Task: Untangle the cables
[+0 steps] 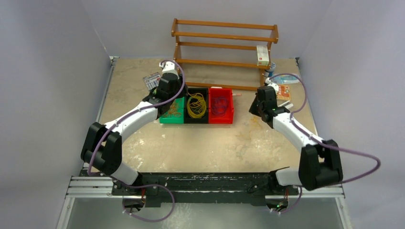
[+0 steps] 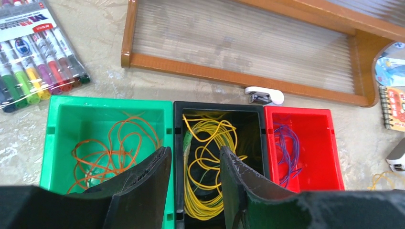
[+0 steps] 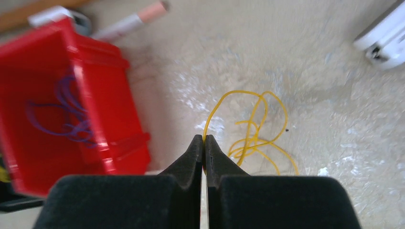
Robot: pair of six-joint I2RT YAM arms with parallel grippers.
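White left arm (image 1: 135,118) and right arm (image 1: 293,129), black joints, lilac hoses (image 1: 356,151), black wedge jaws, perhaps rubbery.

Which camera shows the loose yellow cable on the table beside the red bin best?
Right wrist: the loose yellow cable fills mid-frame, one strand pinched in the right gripper. Left wrist catches only a bit at its edge. Top external doesn't show it clearly.

Pale booth, worn tabletop.
Plain grey-lilac walls (image 1: 47,71) close in on three sides of a beige, mottled table (image 1: 215,148) marked with whitish scuffs. A brown wooden rack (image 1: 224,36) with several tiers stands at the far edge, and a metal rail (image 1: 86,188) runs along the near edge. The light is soft and even.
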